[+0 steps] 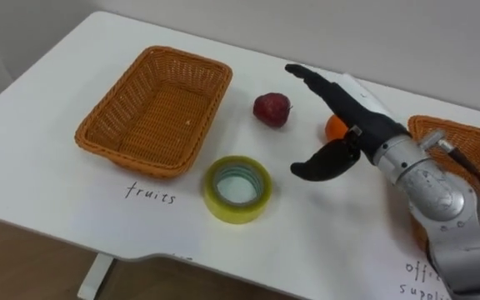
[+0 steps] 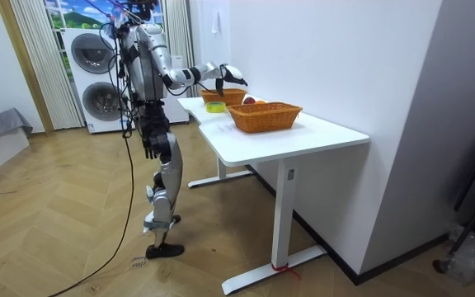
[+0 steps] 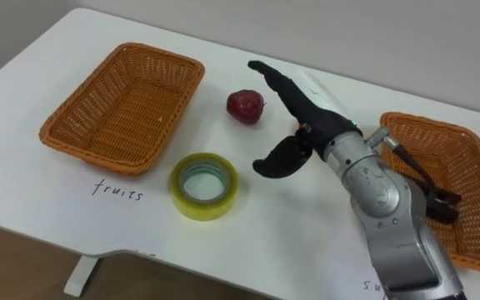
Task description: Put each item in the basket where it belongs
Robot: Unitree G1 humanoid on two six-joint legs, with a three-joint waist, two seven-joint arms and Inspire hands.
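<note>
Two baskets: we saw one wicker basket [image 1: 152,117] on the left, empty, and a second wicker basket [image 3: 465,167] on the right near the counter's edge.
Counter: a white counter [image 1: 323,242] carried everything; a handwritten word [image 1: 150,194] sat on it just in front of the left basket.
Right basket's contents: a dark object [image 3: 432,202] lay inside; we could not tell what it was.
Apple: a dark red apple [image 1: 272,109] rested on the counter between the two baskets, just right of the left basket and apart from it.
Orange: an orange [image 1: 335,127] lay beyond the right hand, mostly hidden by it, near the right basket.
Tape: a yellow tape roll [image 1: 223,210] lay flat near the front edge, just in front of the left basket's right corner.
Right hand: the right hand [image 1: 354,110] hovered over the counter, to the right of the apple and not touching it.
Fingers: the fingers [image 1: 311,81] were stretched straight toward the far edge, the thumb spread below them, and they held nothing.
Left hand: the left hand [image 2: 149,145] hung by the hip in the room view; we could not tell its state.
Stance: the robot stood upright at the counter's side, with two stacked washing machines [image 2: 97,74] behind it.
</note>
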